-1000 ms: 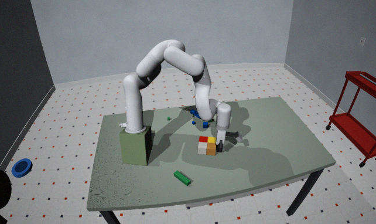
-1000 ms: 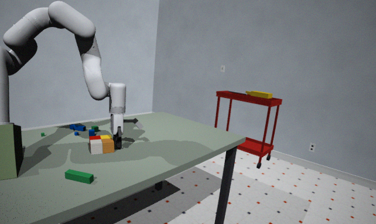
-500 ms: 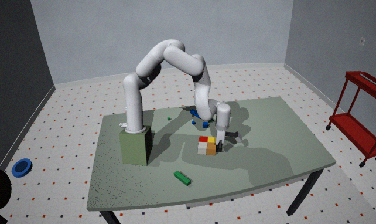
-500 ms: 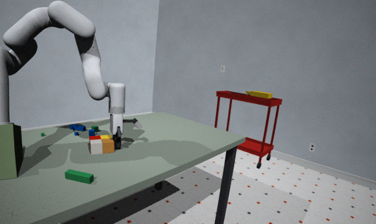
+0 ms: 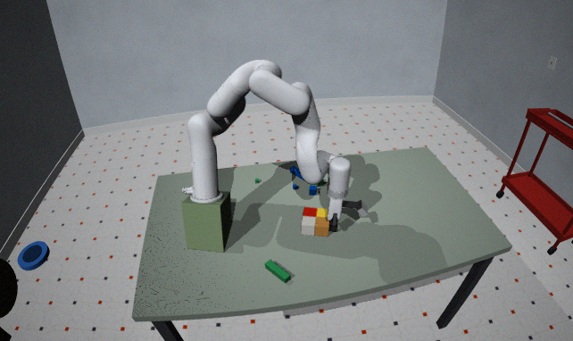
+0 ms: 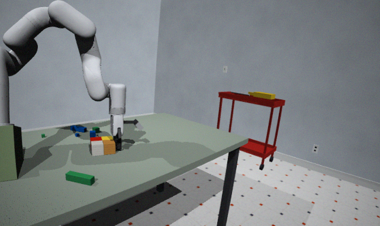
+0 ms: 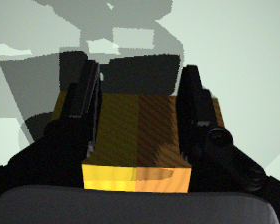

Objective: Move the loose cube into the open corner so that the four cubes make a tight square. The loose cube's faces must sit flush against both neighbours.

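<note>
The red cube (image 5: 310,212) (image 6: 96,138), yellow cube (image 5: 322,212) (image 6: 107,138) (image 7: 109,179), white cube (image 5: 308,227) (image 6: 97,148) and orange cube (image 5: 322,228) (image 6: 109,148) (image 7: 163,184) stand together as a two-by-two square. No gap shows between their tops in the top and exterior views. In the wrist view the yellow and orange side faces meet at one seam and look level. My gripper (image 5: 334,223) (image 6: 118,143) (image 7: 139,81) is low at the square's right side, part open and empty. Its two fingers stand in front of the yellow and orange outer faces; whether they touch is unclear.
A green bar (image 5: 278,271) (image 6: 80,178) lies near the table's front edge. Behind the square are a blue block (image 5: 312,190) (image 6: 92,134), a small blue cube (image 5: 295,187) (image 6: 77,135) and other small pieces. The green pedestal (image 5: 204,227) under the arm stands at left.
</note>
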